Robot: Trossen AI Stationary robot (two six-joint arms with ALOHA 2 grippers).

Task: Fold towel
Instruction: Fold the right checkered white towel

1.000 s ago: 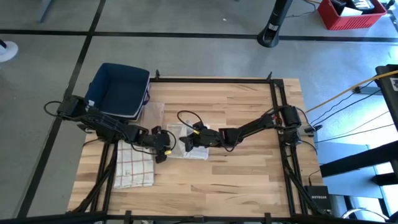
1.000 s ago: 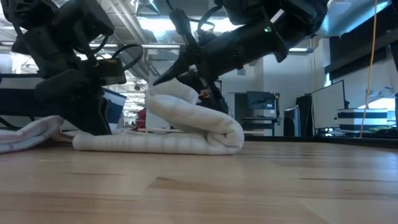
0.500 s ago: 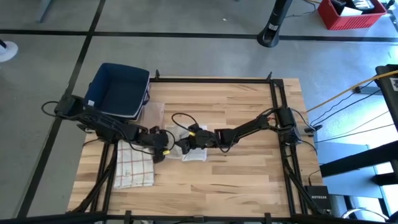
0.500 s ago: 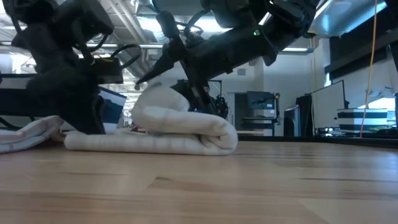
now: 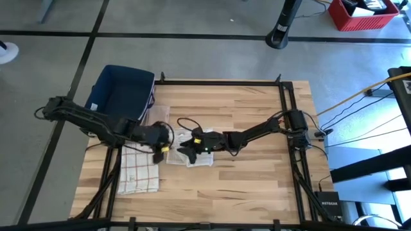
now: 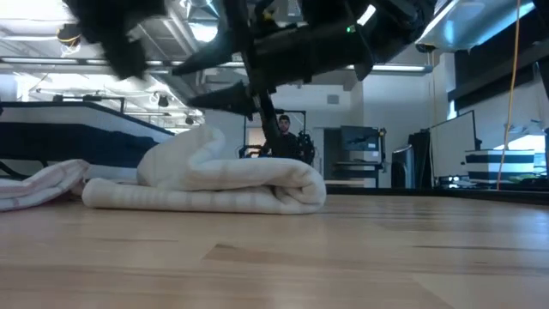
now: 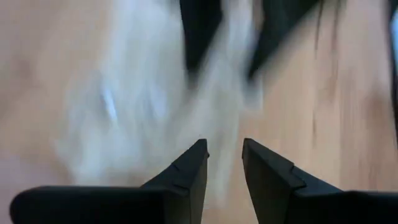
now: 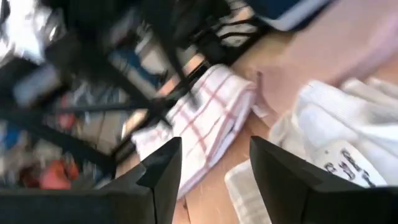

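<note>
The low view shows the towel (image 6: 206,182) folded at mid-table, free of both claws. Right gripper (image 8: 211,165) spread (empty) above it. Left gripper (image 7: 224,163) slightly parted; its view is smeared.

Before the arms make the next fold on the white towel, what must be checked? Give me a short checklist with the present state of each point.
1. Right gripper open, empty: ok.
2. Left gripper empty: ok, fingers slightly apart, nothing between them.
3. White towel lies flat: not ok, top layer bunched into a hump.
4. Checked towel apart from the white one: cannot tell, edges close.
5. Blue bin off the work area: ok.
</note>
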